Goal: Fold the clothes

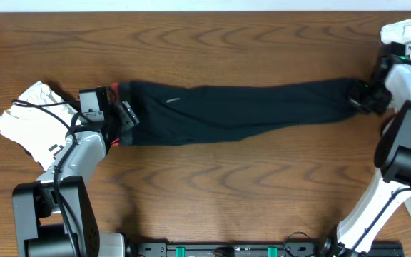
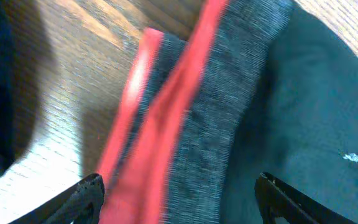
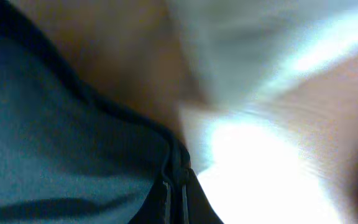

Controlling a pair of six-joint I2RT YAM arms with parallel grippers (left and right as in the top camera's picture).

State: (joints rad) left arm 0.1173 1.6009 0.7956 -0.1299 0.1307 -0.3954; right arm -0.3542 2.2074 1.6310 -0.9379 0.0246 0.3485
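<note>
A pair of dark trousers (image 1: 248, 111) lies stretched out left to right across the wooden table. Its grey waistband with red lining (image 2: 229, 93) is at the left end. My left gripper (image 1: 123, 118) is open, and in the left wrist view its fingers (image 2: 179, 186) straddle the waistband without pinching it. My right gripper (image 1: 359, 96) is at the leg end on the right. In the right wrist view its fingers (image 3: 176, 186) are shut on the dark hem (image 3: 55, 124).
A crumpled white garment (image 1: 31, 114) lies left of the left arm. Another white garment (image 1: 405, 32) lies at the back right corner, close behind the right gripper, and shows as a bright blur in the right wrist view (image 3: 260, 155).
</note>
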